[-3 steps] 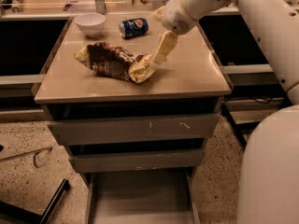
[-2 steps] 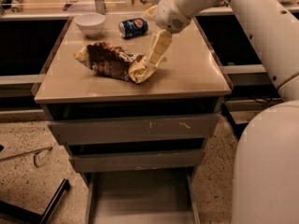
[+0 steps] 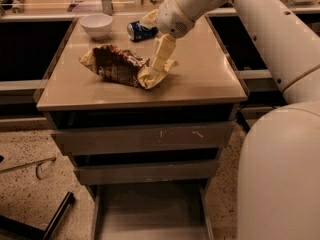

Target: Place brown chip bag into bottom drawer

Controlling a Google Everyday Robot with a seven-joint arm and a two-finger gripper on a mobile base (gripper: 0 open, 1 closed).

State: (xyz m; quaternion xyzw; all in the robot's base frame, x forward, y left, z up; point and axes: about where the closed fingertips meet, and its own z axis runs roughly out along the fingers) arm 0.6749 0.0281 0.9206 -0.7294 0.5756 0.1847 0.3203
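The brown chip bag (image 3: 120, 66) lies crinkled on the cabinet top, its pale yellow ends pointing left and right. My gripper (image 3: 159, 64) reaches down from the upper right and its tip is at the bag's right yellow end. The bottom drawer (image 3: 150, 211) is pulled out below the cabinet, a shallow grey tray with nothing showing in it. The two upper drawers (image 3: 145, 138) are pushed in.
A white bowl (image 3: 96, 25) stands at the back left of the cabinet top (image 3: 200, 79). A blue soda can (image 3: 140, 31) lies on its side behind the gripper. My arm and white body (image 3: 280, 169) fill the right side. Dark rods (image 3: 55, 216) lie on the speckled floor at left.
My gripper has moved left along the bag's right end, closer to the bag. The bag, bowl and can have not moved.
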